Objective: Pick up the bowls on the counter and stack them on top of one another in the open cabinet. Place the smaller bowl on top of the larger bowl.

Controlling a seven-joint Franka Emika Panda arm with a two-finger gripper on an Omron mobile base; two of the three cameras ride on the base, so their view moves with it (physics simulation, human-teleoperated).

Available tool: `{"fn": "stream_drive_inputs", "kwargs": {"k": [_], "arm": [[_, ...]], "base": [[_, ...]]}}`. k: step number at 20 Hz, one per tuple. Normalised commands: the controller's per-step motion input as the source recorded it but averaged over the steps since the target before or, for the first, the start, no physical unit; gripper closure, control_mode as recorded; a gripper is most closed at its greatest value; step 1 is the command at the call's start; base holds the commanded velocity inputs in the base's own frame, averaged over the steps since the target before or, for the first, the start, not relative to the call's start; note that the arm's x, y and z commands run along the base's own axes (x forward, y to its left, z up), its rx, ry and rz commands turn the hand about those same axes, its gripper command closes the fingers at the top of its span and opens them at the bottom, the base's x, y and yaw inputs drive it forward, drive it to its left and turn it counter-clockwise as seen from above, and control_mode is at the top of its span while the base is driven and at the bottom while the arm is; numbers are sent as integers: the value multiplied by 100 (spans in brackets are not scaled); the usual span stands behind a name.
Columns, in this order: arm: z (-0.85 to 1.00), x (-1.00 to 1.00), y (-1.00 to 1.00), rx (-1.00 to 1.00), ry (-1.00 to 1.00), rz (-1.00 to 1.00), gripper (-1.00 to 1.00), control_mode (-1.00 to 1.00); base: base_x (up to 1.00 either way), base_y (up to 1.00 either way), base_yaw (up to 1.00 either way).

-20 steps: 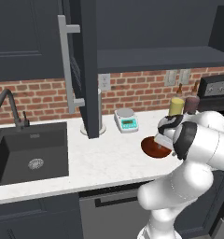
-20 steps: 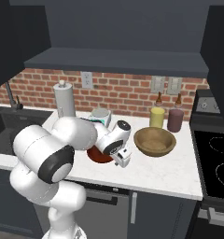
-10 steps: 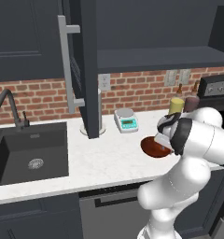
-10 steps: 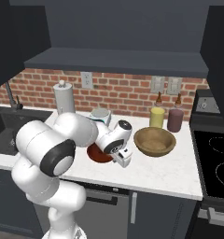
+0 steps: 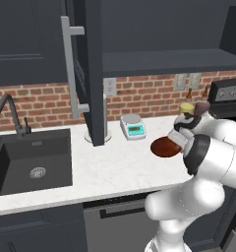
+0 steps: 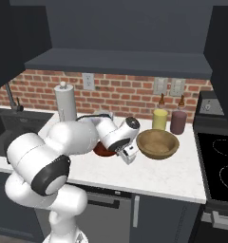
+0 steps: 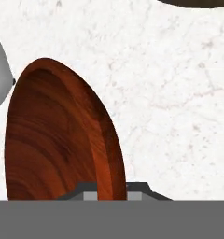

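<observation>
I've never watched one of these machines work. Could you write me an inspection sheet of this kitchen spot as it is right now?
Surface: white marbled counter with a black sink set in at the left.
Job's things: red-brown bowl held just above the counter; larger tan bowl beside it; open cabinet above, shelf bare.
Clutter: kitchen scale, paper towel roll, yellow jar, dark red jar.
Gripper: gripper shut on the red-brown bowl's rim, one finger on each side.
Cables: nothing seen.
Surroundings: brick wall with outlets, stove at the right, faucet at the sink.
</observation>
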Motion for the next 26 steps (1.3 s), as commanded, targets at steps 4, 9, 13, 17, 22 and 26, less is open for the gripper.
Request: {"fn": "stream_drive_inputs", "kwargs": {"k": [4,9,13,17,22,26], "arm": [[99,0,-79,16,-14,-27,100,-100],[84,21,-100,14,0,-35,100,-100],[46,48,-100,9,8,-36,100,-100],[1,46,-97,0,15,-32,100,-100],[-16,26,-28,-4,6,-9,100,-100],[-40,14,0,-5,0,0,100,-100]], "base": [[0,0,0],[0,0,0],[0,0,0],[0,0,0],[0,0,0],[0,0,0]]}}
